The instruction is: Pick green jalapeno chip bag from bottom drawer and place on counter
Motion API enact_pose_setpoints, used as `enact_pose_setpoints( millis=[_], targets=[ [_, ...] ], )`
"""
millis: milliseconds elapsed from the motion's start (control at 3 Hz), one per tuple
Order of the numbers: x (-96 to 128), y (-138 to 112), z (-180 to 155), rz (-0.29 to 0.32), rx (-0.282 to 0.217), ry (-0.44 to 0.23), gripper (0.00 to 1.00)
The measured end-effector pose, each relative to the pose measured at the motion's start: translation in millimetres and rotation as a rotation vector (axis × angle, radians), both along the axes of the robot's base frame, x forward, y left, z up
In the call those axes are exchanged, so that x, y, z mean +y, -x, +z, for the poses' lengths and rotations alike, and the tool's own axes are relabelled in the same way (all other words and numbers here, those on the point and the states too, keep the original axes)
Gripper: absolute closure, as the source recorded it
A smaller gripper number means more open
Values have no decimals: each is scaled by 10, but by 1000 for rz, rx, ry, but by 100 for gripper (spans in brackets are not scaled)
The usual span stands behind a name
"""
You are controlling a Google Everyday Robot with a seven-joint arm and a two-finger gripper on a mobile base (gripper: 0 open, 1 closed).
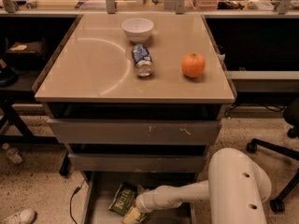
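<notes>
The green jalapeno chip bag (122,199) lies flat in the open bottom drawer (100,204), near its middle. My white arm reaches in from the right, low down. My gripper (132,215) is at the bag's near right edge, at the bottom of the view and partly cut off. It looks to be touching or just over the bag. The beige counter (93,69) spreads above the drawers.
On the counter stand a white bowl (137,29), a blue-and-silver can (141,60) on its side and an orange (193,65). Two shut grey drawers (135,132) sit above the open one. An office chair base (275,171) is at the right, a shoe (18,216) at the lower left.
</notes>
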State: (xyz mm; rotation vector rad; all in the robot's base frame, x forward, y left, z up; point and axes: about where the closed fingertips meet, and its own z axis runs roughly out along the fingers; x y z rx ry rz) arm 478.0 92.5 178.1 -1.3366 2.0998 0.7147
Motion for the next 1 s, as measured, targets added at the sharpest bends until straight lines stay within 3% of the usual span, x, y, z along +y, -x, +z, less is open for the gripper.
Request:
enact_pose_setpoints(
  millis=[1000],
  targets=[
    [33,-105,-362,20,-40,27,0]
  ],
)
